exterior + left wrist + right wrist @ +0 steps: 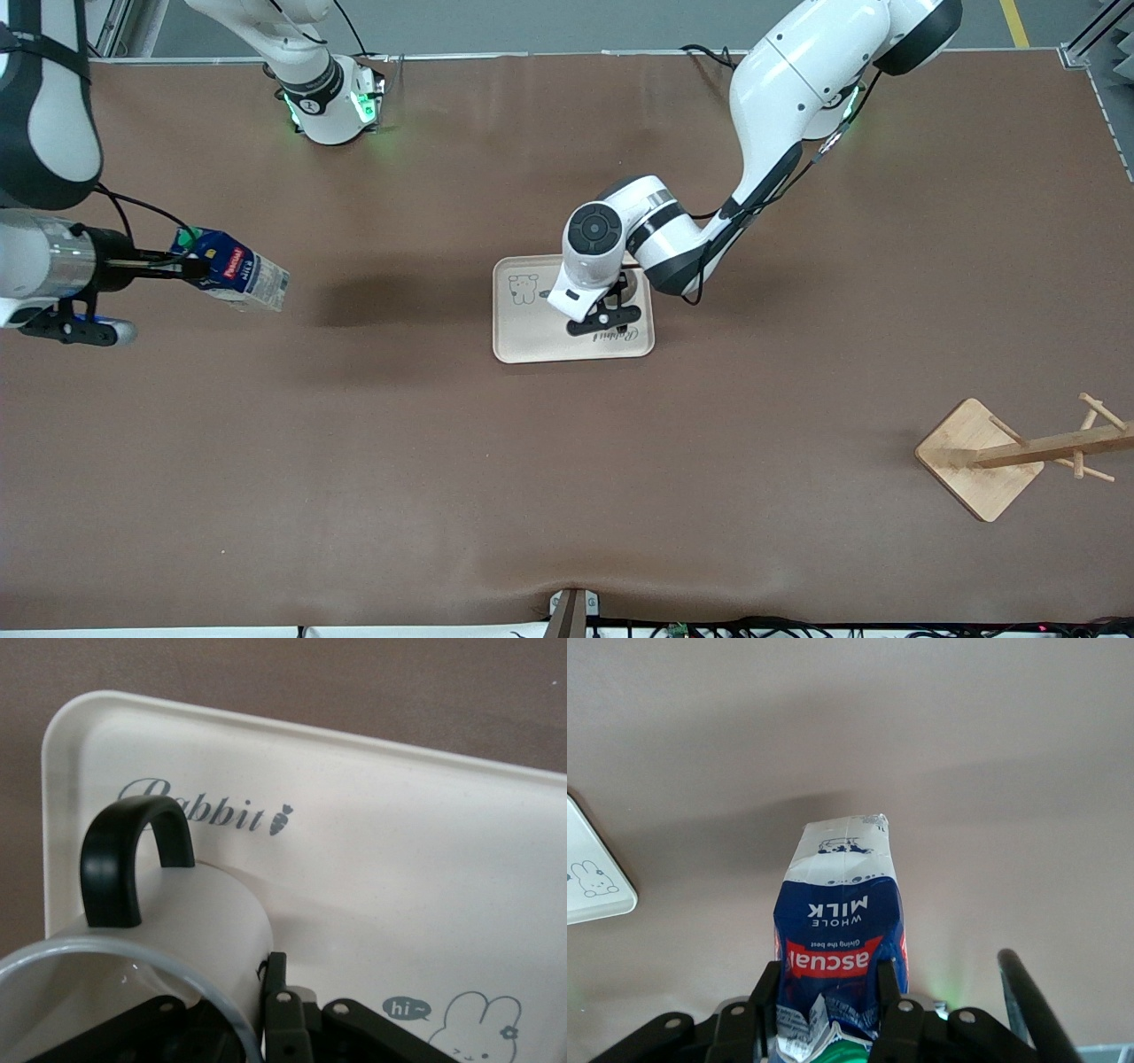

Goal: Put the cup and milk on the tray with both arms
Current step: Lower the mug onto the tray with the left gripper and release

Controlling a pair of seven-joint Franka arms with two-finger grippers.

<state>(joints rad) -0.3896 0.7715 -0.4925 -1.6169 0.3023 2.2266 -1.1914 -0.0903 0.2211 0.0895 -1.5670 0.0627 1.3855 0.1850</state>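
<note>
The cream tray lies mid-table. My left gripper is low over its end toward the left arm, hiding the cup in the front view. In the left wrist view the white cup with its black handle stands on the tray by the "Rabbit" text. My left gripper pinches the cup's wall, one finger inside, one finger outside. My right gripper is shut on the top of the dark-blue milk carton, holding it tilted in the air over the table's right-arm end. The milk fills the right gripper.
A wooden rack on a square base stands near the left arm's end of the table, nearer the front camera than the tray. A corner of the tray shows in the right wrist view. Brown table surface lies between the milk and the tray.
</note>
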